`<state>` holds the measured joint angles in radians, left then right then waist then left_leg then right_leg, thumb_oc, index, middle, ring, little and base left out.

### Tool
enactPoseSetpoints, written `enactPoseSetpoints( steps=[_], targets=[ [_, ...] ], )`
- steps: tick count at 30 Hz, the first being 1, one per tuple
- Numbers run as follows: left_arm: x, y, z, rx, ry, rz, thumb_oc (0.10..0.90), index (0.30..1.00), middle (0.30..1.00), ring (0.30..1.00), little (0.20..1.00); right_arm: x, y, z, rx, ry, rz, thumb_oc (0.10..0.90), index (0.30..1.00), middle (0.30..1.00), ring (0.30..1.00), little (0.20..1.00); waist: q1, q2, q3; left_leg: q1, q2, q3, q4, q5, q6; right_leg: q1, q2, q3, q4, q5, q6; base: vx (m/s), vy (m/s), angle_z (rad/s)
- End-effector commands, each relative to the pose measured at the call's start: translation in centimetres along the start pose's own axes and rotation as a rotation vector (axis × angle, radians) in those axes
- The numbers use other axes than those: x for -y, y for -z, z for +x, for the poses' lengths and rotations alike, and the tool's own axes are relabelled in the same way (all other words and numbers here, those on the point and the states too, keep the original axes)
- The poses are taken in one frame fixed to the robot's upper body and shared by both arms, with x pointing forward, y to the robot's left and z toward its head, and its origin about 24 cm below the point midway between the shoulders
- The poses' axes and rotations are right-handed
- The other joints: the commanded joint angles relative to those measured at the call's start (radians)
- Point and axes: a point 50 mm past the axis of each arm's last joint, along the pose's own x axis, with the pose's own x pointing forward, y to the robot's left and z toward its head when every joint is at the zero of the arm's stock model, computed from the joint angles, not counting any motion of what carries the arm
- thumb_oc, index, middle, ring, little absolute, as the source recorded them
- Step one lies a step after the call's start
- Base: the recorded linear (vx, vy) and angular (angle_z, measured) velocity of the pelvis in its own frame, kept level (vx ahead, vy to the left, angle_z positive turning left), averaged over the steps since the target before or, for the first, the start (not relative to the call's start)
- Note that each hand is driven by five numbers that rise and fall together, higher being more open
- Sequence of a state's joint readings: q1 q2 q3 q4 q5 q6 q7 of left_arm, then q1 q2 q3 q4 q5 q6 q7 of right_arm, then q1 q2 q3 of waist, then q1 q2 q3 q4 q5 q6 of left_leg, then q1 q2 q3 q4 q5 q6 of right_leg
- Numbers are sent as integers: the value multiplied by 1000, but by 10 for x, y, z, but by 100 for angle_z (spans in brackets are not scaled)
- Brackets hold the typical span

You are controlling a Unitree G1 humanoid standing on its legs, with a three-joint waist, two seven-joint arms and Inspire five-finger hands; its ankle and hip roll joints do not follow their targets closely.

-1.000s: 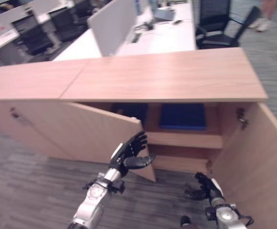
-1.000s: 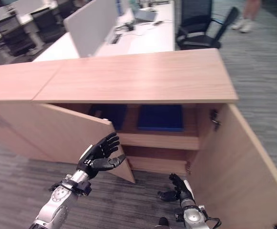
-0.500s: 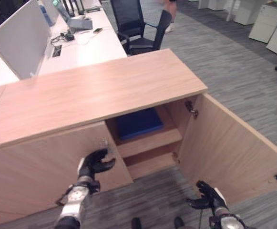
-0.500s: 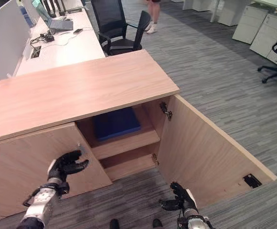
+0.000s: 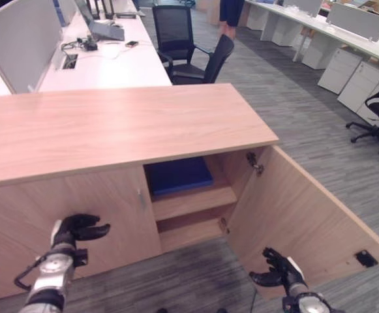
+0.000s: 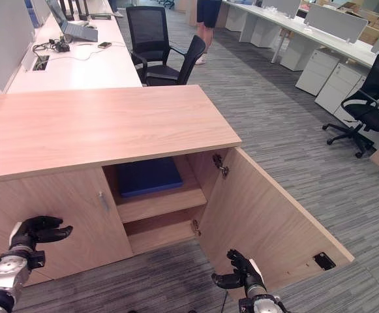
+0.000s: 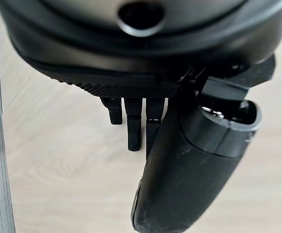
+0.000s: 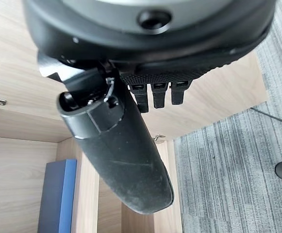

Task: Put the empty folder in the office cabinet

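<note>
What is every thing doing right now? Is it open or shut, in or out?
Left cabinet door: shut.
Right cabinet door: swung wide open.
Blue folder: lying flat on the upper shelf.
Left robot hand: open, holding nothing.
Right robot hand: open, holding nothing.
</note>
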<state>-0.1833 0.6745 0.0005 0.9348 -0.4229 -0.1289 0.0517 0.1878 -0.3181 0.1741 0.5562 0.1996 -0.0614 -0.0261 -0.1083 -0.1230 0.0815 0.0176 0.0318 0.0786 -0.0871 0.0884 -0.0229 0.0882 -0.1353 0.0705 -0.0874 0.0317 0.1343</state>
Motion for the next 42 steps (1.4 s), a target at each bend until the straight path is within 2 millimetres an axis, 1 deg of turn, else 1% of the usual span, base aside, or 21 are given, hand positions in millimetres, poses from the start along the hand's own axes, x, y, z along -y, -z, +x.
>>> enactPoseSetpoints(
  steps=[1,3,4,6,7,8,9,11,12,19,25,28,33,34,35,36,37,38,39,40,42],
  targets=[
    [-27,-102,14,360,-127,-115,800,900,900,900,900,11,-46,12,201,24,-12,800,900,900,900,900,8,73,-15,105,33,14,0,-128,-39,-40,-33,-38,115,-52,102,-46,28,-1],
    [-18,-100,11,389,-104,-138,800,900,900,900,900,9,-43,12,189,26,1,800,900,900,900,900,17,72,-7,105,30,14,0,-131,-35,-50,-34,-52,144,-56,105,-40,27,0],
    [7,-95,2,433,-34,-186,800,900,900,900,900,8,-42,14,178,40,11,800,900,900,900,900,31,74,7,106,27,14,0,-135,-28,-67,-39,-78,183,-56,108,-31,18,-1],
    [23,-89,-6,451,11,-211,800,900,900,900,900,8,-42,15,172,55,15,800,900,900,900,900,42,79,15,108,26,18,0,-138,-25,-76,-47,-105,204,-54,110,-65,17,-11],
    [54,-82,-19,474,110,-245,800,900,900,900,900,9,-43,18,163,77,23,800,900,900,900,900,68,87,37,108,28,30,0,-137,-24,-93,-82,-199,242,-25,119,-106,-10,-25],
    [67,-78,-27,479,156,-264,800,900,900,900,900,10,-41,18,151,90,28,800,900,900,900,900,78,94,43,109,30,37,0,-138,-24,-100,-109,-258,261,-8,124,-86,-19,-20],
    [67,-78,-28,478,156,-264,800,900,900,900,900,10,-41,18,150,90,27,800,900,900,900,900,77,94,43,109,30,36,0,-138,-24,-99,-109,-258,261,-8,124,-55,-41,-24],
    [98,-62,-51,465,314,-305,800,900,900,900,900,12,-36,17,130,111,42,800,900,900,900,900,98,107,50,106,40,60,10,-143,-21,-91,-173,-370,287,11,111,-68,-76,-30],
    [108,-59,-57,455,367,-323,800,900,900,900,900,13,-35,17,123,117,46,800,900,900,900,900,101,107,52,102,39,63,11,-142,-20,-89,-184,-381,291,17,110,-51,-68,-34],
    [138,-44,-84,398,573,-374,800,900,900,900,900,12,-34,18,113,123,42,800,900,900,900,900,128,113,45,78,56,104,25,-135,-39,-68,-286,-449,243,96,118,-54,-139,-27],
    [148,-31,-93,346,651,-343,800,900,900,900,900,11,-39,18,133,106,31,800,900,900,900,900,102,122,24,71,93,139,27,-108,-74,-43,-235,-389,120,63,123,-3,-221,-38],
    [155,-26,-96,310,663,-396,800,900,900,900,900,15,-41,17,140,105,22,800,900,900,900,900,64,156,21,76,153,149,39,-75,-107,-24,-156,-343,73,10,90,2,-282,-25],
    [162,-28,-98,298,675,-428,800,900,900,900,900,24,-38,17,125,135,49,800,900,900,900,900,24,191,32,62,221,160,106,-46,-139,-5,-79,-310,44,-40,46,-15,-198,-19],
    [162,-28,-98,294,675,-433,800,900,900,900,900,25,-38,18,121,138,49,800,900,900,900,900,19,196,37,57,233,157,130,-40,-143,2,-64,-302,35,-49,38,-22,-214,-15],
    [163,-29,-98,294,672,-443,800,900,900,900,900,29,-40,19,124,152,52,800,900,900,900,900,25,208,55,43,245,108,171,10,-155,6,-42,-287,31,-55,27,-13,-72,-32],
    [163,-29,-98,294,672,-443,800,900,900,900,900,29,-40,19,124,152,52,800,900,900,900,900,25,208,56,43,245,107,172,10,-155,7,-42,-288,30,-55,27,-52,-122,-40],
    [165,-30,-98,293,665,-463,800,900,900,900,900,35,-35,19,98,179,63,800,900,900,900,900,37,203,70,17,219,15,205,33,-150,7,-33,-265,23,-54,14,-34,-82,-39],
    [165,-30,-98,294,665,-463,800,900,900,900,900,36,-35,19,99,179,64,800,900,900,900,900,32,203,71,13,218,9,210,31,-150,9,-33,-270,22,-55,14,-41,-196,-25],
    [166,-30,-98,292,653,-475,800,900,900,900,900,45,-33,20,75,217,70,800,900,900,900,900,47,181,82,-37,133,-56,256,-21,-130,7,-42,-255,16,-52,4,-1,-164,-40],
    [166,-31,-97,295,651,-475,800,900,900,900,900,49,-33,20,73,236,75,800,900,900,900,900,55,168,86,-75,83,-70,273,-57,-119,6,-48,-245,17,-52,5,-33,-205,-46],
    [167,-29,-98,285,657,-474,800,900,900,900,900,56,-28,19,48,265,89,800,900,900,900,900,50,168,89,-52,84,-25,223,-89,-107,7,-40,-240,18,-54,8,-13,-72,-54]
  ],
)
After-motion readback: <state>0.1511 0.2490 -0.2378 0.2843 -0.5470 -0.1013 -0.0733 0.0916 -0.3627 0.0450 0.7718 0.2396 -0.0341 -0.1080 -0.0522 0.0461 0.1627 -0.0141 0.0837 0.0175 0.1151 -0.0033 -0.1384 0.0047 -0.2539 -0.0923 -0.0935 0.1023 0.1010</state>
